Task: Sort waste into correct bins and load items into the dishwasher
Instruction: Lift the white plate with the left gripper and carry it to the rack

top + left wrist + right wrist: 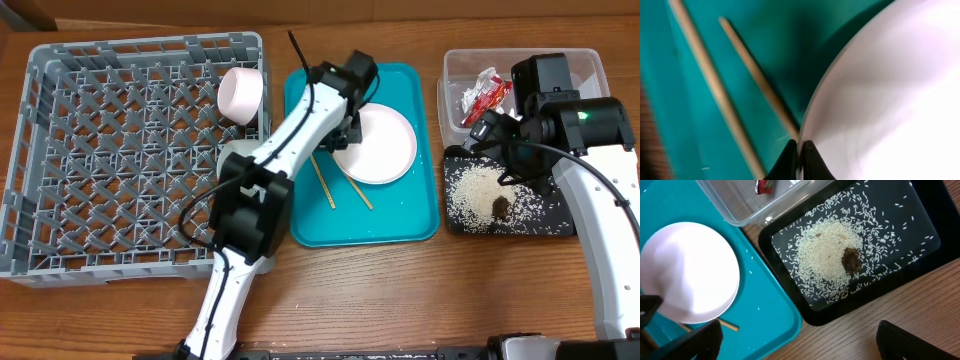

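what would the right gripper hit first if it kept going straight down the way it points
Most likely the black tray with its rice grains and brown lump: the right gripper hangs over the tray's near end. Depth is unclear, and its fingers are barely visible.

Dish rack [120,150] at left holding cup [241,93], serving tray [420,215] centre carrying plate [380,145] and chopsticks [325,185], tub [455,65] behind rice tray [560,228] at right.

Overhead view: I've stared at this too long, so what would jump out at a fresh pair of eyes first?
Probably the large grey plastic dish rack filling the left side, with a small white cup lying at its right edge. Next, the left hand pinching the rim of the round white plate on the teal serving tray. At right, loose white rice grains cover the shallow black rectangular tray.
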`<state>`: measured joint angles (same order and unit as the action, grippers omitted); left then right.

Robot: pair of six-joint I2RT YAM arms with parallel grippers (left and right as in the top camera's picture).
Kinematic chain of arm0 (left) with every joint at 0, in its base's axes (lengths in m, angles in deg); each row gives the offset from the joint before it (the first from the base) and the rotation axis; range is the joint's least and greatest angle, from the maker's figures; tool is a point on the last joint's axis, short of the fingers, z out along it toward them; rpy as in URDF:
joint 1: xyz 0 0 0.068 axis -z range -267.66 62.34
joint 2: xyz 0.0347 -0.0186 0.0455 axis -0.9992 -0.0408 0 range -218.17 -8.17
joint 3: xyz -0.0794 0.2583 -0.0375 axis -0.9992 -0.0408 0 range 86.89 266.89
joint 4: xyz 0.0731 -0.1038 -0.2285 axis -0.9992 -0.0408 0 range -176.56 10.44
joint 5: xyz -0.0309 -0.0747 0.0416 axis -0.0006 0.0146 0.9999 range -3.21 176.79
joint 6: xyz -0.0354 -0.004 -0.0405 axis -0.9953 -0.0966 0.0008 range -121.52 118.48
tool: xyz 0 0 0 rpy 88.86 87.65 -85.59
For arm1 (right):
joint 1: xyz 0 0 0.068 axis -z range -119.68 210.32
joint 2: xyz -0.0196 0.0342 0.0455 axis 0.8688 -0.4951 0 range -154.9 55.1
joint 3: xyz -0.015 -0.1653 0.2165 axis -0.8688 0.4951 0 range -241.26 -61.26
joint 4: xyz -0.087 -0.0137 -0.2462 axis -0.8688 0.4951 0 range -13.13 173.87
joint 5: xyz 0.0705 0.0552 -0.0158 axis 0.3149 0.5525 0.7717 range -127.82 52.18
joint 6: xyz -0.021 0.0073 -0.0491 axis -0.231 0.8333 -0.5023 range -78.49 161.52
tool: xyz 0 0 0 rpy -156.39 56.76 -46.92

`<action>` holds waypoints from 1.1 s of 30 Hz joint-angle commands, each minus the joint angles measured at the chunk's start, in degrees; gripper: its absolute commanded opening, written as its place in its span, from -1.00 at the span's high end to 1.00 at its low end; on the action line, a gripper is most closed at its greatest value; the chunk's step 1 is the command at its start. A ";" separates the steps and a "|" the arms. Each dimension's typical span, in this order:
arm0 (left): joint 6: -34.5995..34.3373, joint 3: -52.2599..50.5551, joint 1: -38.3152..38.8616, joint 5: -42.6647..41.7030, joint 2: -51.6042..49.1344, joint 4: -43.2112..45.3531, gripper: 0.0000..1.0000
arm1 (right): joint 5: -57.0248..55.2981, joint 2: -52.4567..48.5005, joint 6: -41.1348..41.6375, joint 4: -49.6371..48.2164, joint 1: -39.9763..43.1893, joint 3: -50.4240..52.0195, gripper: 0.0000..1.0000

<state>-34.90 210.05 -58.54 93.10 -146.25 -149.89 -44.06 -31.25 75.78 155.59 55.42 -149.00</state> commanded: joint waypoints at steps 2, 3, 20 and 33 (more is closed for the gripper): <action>7.63 5.29 -1.20 8.00 8.50 -2.82 0.92 | -0.61 1.05 -0.20 -0.17 0.15 -1.16 -1.00; 8.63 6.01 -1.38 9.70 9.88 -3.61 0.92 | -0.59 1.05 -0.22 -0.17 0.15 -1.16 -0.99; 37.40 8.22 -9.40 58.60 27.65 -7.26 0.92 | -0.61 1.05 -0.22 -0.17 0.15 -1.16 -1.00; 34.45 8.20 -20.65 58.62 19.21 -3.63 0.92 | -0.59 1.05 -0.20 -0.17 0.15 -1.16 -1.00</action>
<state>1.60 217.76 -79.13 149.73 -124.59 -154.58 -44.04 -31.25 75.78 155.56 55.42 -149.00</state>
